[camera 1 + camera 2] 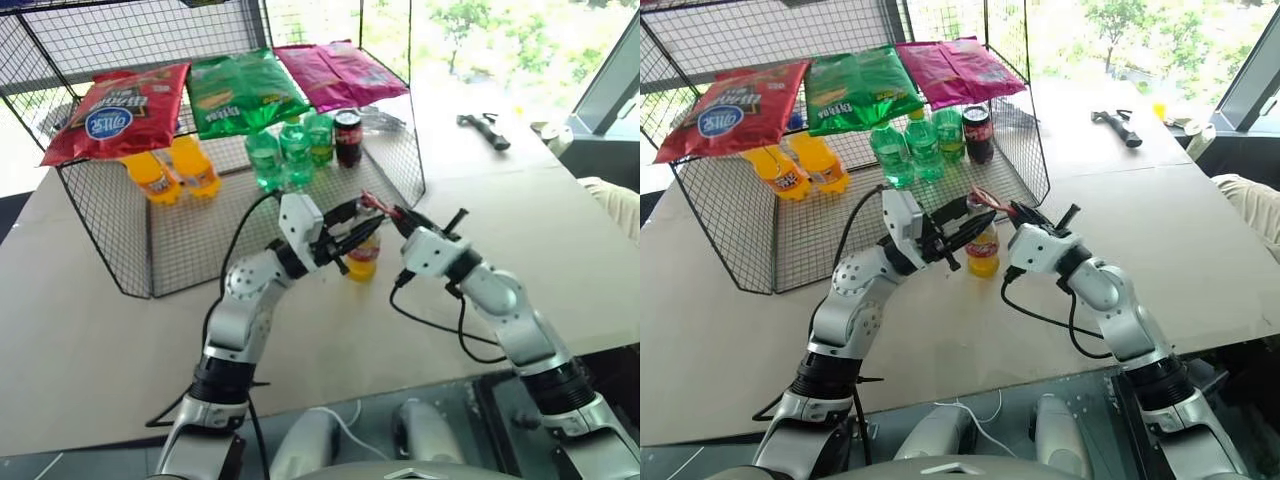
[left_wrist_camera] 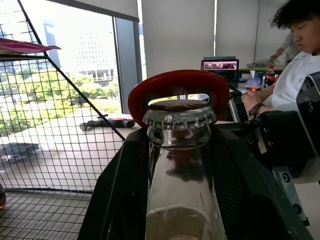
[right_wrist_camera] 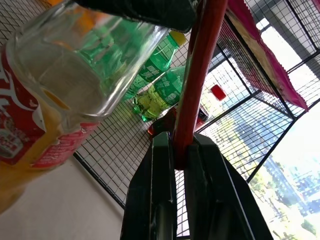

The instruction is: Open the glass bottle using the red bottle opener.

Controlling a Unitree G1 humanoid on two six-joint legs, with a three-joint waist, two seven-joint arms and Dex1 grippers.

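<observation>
The glass bottle [image 1: 363, 260] of yellow-orange drink stands on the table just in front of the wire rack. My left gripper [image 1: 362, 230] is shut on its neck, with a black finger [image 2: 117, 200] on either side of the glass [image 2: 182, 210]. My right gripper [image 1: 398, 216] is shut on the flat handle of the red bottle opener [image 3: 199, 80], reaching in from the right. The opener's loop end [image 2: 177, 82] sits over and behind the metal cap [image 2: 179, 119], close to its crimped edge.
A wire rack [image 1: 150, 255] stands behind the bottle with snack bags [image 1: 120, 105] on top. Inside it are orange plastic bottles [image 1: 170, 170], green bottles [image 1: 285, 150] and a dark cola bottle [image 1: 348, 138]. A tool [image 1: 485, 128] lies at the back right. A person [image 2: 295, 55] sits beyond the table.
</observation>
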